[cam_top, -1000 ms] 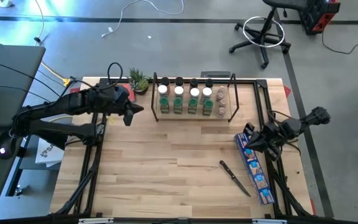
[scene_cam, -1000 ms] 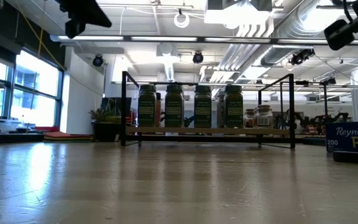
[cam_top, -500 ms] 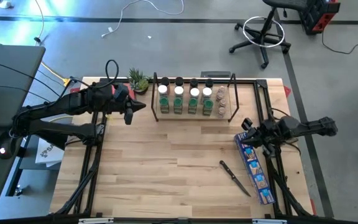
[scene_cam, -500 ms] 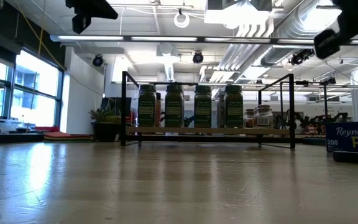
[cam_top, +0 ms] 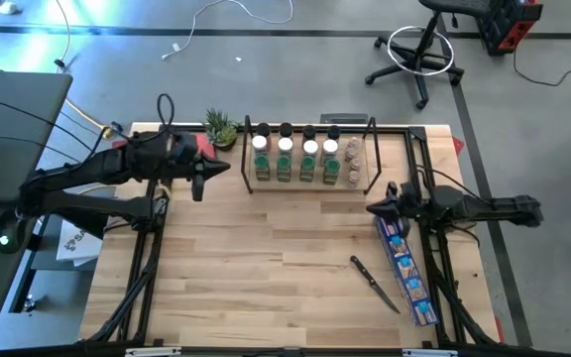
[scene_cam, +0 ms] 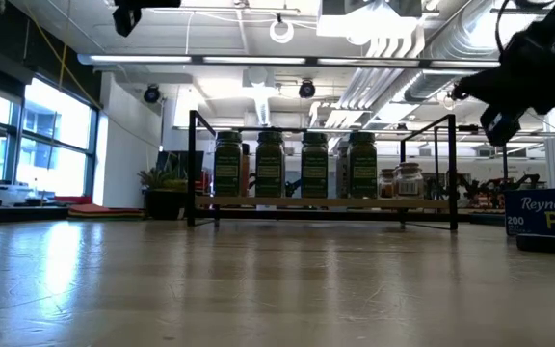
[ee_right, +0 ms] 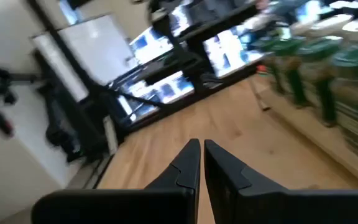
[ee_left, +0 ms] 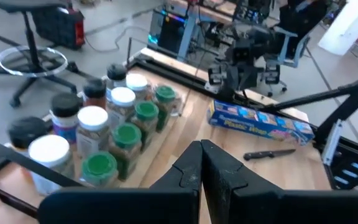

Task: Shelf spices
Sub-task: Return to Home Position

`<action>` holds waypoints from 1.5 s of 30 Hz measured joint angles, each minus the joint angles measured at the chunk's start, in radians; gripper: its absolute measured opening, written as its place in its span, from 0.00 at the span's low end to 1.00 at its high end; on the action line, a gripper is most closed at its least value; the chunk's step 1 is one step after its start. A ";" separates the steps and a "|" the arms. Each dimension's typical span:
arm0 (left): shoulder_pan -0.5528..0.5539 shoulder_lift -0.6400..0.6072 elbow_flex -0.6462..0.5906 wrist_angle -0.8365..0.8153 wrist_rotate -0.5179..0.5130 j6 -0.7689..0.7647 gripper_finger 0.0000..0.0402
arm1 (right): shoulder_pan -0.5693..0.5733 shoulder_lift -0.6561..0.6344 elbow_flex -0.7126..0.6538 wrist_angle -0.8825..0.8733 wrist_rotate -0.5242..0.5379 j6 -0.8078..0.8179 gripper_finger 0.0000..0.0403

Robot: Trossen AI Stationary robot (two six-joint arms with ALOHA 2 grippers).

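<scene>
Wooden tabletop [cam_top: 266,248] bears the shelf [scene_cam: 306,203], spices [cam_top: 296,157] ranked upon it. Left gripper [cam_top: 212,169]: fingers [ee_left: 188,171] pressed together, holding nothing, raised; the shelf's end lies just ahead of its tips. Right gripper [cam_top: 375,207]: likewise closed and empty, near the opposite front corner. Shelf's long axis runs between both; judged retreat: straight backward.

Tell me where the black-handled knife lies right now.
In the high view, the black-handled knife lies flat on the table's right half, just left of the long blue box and angled roughly parallel to it.
</scene>
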 joint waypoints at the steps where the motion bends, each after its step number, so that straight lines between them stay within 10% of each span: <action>1: 0.000 -0.007 0.000 -0.002 -0.007 0.011 0.00 | -0.003 0.004 0.000 0.000 0.000 -0.008 0.04; 32: -0.015 -0.029 -0.098 0.053 -0.009 0.060 0.00 | -0.004 0.008 0.000 0.000 -0.001 -0.055 0.04; 45: -0.160 -0.408 -0.296 0.218 -0.161 0.054 0.00 | -0.004 0.008 0.000 0.000 -0.001 -0.055 0.04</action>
